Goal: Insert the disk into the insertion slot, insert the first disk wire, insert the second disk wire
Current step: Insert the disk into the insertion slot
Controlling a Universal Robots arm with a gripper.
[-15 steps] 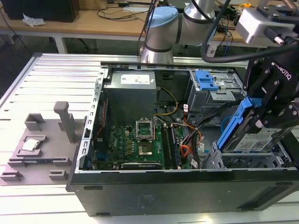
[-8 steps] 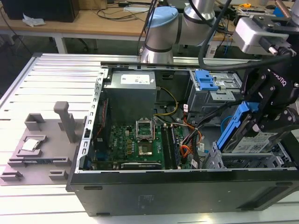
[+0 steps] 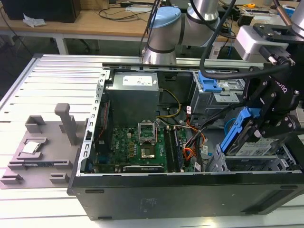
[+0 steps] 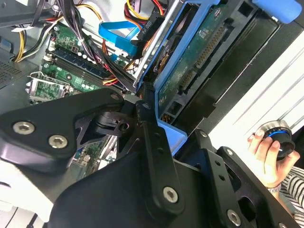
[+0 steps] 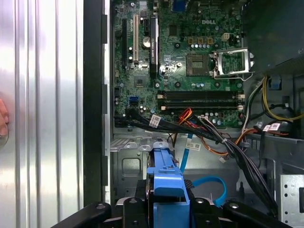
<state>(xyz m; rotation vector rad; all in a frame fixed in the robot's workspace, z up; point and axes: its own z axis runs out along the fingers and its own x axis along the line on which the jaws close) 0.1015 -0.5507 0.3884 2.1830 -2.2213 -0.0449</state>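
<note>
The disk (image 3: pixel 250 149), a silver drive in a bright blue carrier (image 3: pixel 235 133), hangs tilted over the right end of the open computer case, one long edge raised. My black gripper (image 3: pixel 260 126) is shut on it from above. The disk's low end sits at the opening of the silver perforated insertion slot (image 3: pixel 219 164). The second wrist view looks along the disk's green circuit-board underside (image 4: pixel 199 52), held in the gripper (image 4: pixel 147 111). The carrier's blue end (image 5: pixel 166 183) shows between the fingers in the first wrist view, over the metal cage (image 5: pixel 127 164). A loose blue cable (image 5: pixel 209 183) and orange wires (image 3: pixel 190 153) lie beside the slot.
A grey bay with a blue latch tab (image 3: pixel 209 84) stands behind the slot. The motherboard (image 3: pixel 137 145) and power supply (image 3: pixel 133 95) fill the case's middle. A grey fixture tray (image 3: pixel 35 152) lies on the exterior view's left. A person's hand (image 4: pixel 266 154) holds a round knob outside the case.
</note>
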